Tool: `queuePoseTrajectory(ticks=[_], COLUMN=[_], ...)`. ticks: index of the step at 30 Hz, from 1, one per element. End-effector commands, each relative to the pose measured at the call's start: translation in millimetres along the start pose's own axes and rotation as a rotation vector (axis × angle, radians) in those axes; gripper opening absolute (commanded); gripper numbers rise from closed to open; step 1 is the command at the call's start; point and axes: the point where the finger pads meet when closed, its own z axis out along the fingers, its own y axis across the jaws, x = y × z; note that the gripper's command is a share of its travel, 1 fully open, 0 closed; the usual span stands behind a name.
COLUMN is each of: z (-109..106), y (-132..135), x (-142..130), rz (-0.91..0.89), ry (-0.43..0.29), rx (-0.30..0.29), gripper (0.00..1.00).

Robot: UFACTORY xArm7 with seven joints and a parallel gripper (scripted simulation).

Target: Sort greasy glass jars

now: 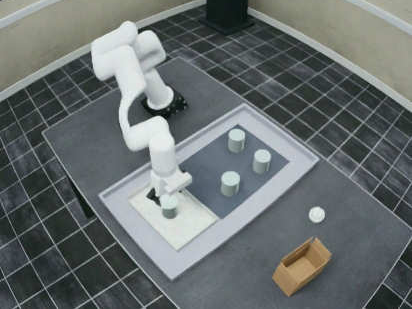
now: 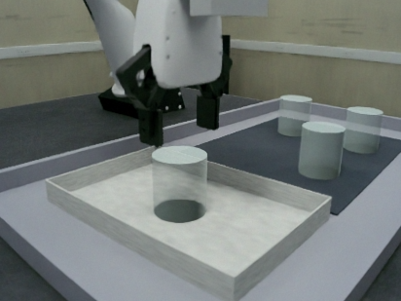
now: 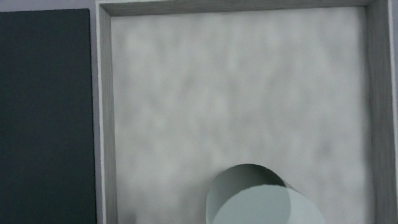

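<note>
A glass jar [image 1: 169, 208] [image 2: 179, 184] [image 3: 260, 200] stands upright in the pale tray [image 1: 187, 226] [image 2: 273, 213] [image 3: 240, 90]. My gripper [image 1: 166, 193] [image 2: 179, 126] is open and hangs just above that jar, with its fingertips clear of the rim. Three more glass jars [image 1: 236, 140] [image 1: 261, 161] [image 1: 230, 183] stand upright on the dark drying mat [image 1: 210, 161] [image 2: 273, 150] [image 3: 45, 115]; in the exterior view they show as three jars [image 2: 295, 115] [image 2: 363, 130] [image 2: 321, 149] at the right.
Tray and mat sit in a grey raised-edge platform [image 1: 280, 179] on the table. A small white round object [image 1: 316, 214] and an open cardboard box [image 1: 301, 266] lie at the front right of the table. A black pillar [image 1: 227, 1] stands at the far wall.
</note>
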Motion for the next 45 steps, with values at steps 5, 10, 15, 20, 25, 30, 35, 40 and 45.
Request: queuePoseTrajectory(ticks=[5,10,15,20,25,30,35,40,45], z=[-32.7,-48.3,-48.3,-48.3,-48.3,-48.3,-48.3,-48.3,-48.2], y=[0.2,0.1,0.1,0.1,0.1,-39.3,-62.9,-102.3,-141.7], x=[1.0,0.9,0.9,0.9,0.9,12.3,19.1,30.5,41.9], rz=[0.0,0.0,0.0,0.0,0.0,0.0,0.0,0.0,0.0], ry=[0.003,0.003,0.003,0.003,0.003,0.003,0.003,0.003,0.003], rx=[-0.001,-0.001,-0.001,-0.001,-0.001,-0.001,-0.001,-0.001,-0.001], gripper=[1.0,1.0,1.0,1.0,1.0,1.0,1.0,1.0,1.0])
